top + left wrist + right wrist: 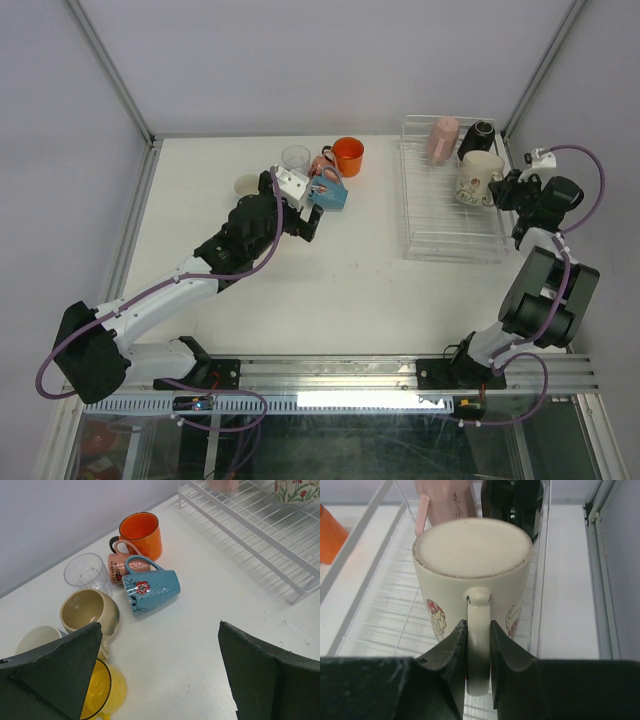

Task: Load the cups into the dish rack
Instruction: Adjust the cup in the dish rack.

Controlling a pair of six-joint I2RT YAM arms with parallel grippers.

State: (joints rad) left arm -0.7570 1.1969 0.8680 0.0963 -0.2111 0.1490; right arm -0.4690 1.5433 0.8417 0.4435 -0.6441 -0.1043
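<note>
At the right side of the dish rack (pixel 445 225), the right gripper (pixel 477 640) pinches the handle of a cream flowered mug (pixel 472 555). The mug is mouth down, just in front of a pink mug (pixel 441 137) and a black mug (pixel 477 137) already racked. Whether its rim rests on the wires cannot be told. Judged step: setting this mug down. To do it well, lower it until the rim bears evenly on the wires, clear of both neighbours. Then part the jaws and draw straight back along the handle, so the mug is not tipped. Near the far edge of the table (pixel 360 290), the left gripper (pixel 160 625) hangs with jaws spread wide above the loose cups, among them a blue mug (pixel 152 587), an orange mug (pixel 141 534), a clear tumbler (pixel 86 572) and a yellow mug (pixel 102 692).
</note>
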